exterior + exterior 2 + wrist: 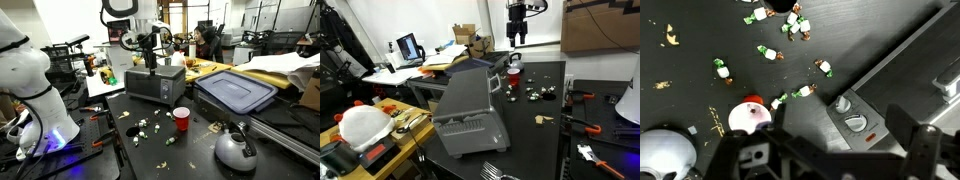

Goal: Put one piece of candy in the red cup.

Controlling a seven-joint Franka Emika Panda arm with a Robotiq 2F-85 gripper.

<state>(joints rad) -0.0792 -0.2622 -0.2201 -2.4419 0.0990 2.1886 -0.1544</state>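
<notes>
The red cup (181, 119) stands upright on the dark table in front of the grey toaster oven (155, 83). From above in the wrist view the cup (748, 116) shows its white inside, and a small dark thing shows in it. Several green-and-white wrapped candies (768, 52) lie scattered on the table beyond the cup; in an exterior view they (145, 126) lie beside it. My gripper (151, 58) hangs high above the table just in front of the toaster oven, apart from the cup and candies. In the wrist view its fingers (825, 162) are spread wide and hold nothing.
A round silver kettle (236, 150) stands near the cup; it also shows in the wrist view (665, 156). A blue-lidded bin (236, 90) sits beside the oven. The oven's knobs (848, 112) are just below the gripper. Tools lie along the table edge (582, 125).
</notes>
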